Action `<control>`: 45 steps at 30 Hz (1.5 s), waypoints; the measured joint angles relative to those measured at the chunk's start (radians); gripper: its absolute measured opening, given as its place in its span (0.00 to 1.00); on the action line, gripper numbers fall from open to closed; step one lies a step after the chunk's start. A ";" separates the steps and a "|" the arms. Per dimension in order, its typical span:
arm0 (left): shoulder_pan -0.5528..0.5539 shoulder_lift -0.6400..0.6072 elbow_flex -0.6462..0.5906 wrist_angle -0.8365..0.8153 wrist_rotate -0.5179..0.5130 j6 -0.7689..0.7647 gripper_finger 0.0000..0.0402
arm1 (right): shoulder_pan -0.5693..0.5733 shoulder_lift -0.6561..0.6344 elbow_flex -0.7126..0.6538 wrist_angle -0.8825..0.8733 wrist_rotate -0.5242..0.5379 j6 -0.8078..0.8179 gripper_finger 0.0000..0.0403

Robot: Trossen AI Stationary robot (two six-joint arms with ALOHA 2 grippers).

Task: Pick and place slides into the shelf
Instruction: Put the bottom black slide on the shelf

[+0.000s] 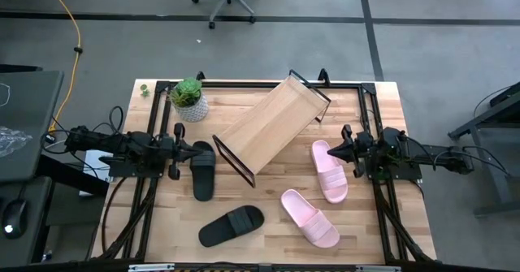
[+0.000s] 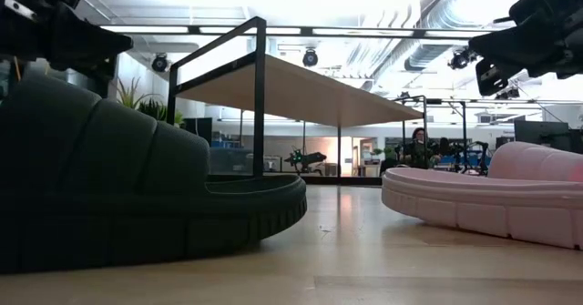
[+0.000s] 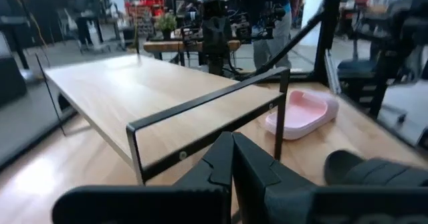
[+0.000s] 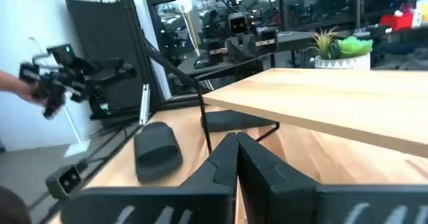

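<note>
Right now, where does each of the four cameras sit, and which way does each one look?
High view: above the table, looking straight down on the slanted light-wood shelf, four slides, both arms.
Low view: at tabletop height, looking level past a matte black slide and a pale pink slide; arms show in the top corners.
Left wrist view: looks over the shut left gripper across the shelf.
Right wrist view: looks over the shut right gripper toward the small potted plant.
Shared: every view shows the shelf.
</note>
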 joint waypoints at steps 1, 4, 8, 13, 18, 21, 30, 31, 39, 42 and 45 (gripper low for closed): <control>0.000 0.000 0.000 0.000 0.001 -0.032 0.00 | 0.000 0.000 0.000 0.001 0.006 -0.033 0.00; 0.000 0.000 0.000 0.000 0.003 -0.117 0.00 | 0.000 0.000 0.000 0.001 0.031 -0.088 0.00; 0.000 0.000 0.000 -0.001 0.003 -0.171 0.00 | 0.000 0.000 0.000 -0.001 0.111 -0.131 0.00; 0.000 0.000 0.000 0.009 0.003 -0.174 0.00 | 0.000 0.000 0.001 0.045 0.184 -0.058 0.00; 0.000 0.000 0.000 0.022 0.002 -0.173 0.00 | 0.000 0.000 0.001 0.178 0.199 0.361 0.00; 0.000 0.000 0.000 0.022 0.002 -0.192 0.00 | 0.000 0.000 0.002 0.220 0.234 0.573 0.00; 0.000 0.000 0.000 0.021 0.002 -0.241 0.00 | 0.000 0.000 0.002 0.231 0.552 0.923 0.00; 0.000 0.000 0.000 0.021 0.000 -0.241 0.00 | 0.000 0.000 0.002 0.230 0.597 0.956 0.00; 0.000 0.000 0.000 0.021 -0.014 -0.242 0.00 | 0.000 0.000 0.003 0.279 0.687 1.075 0.00; 0.000 0.000 0.015 0.014 -0.006 -0.235 0.00 | 0.000 0.000 0.003 0.344 0.692 1.073 0.00; 0.000 0.004 0.081 0.019 0.056 -0.163 0.00 | 0.001 0.000 0.003 0.415 0.675 1.044 0.00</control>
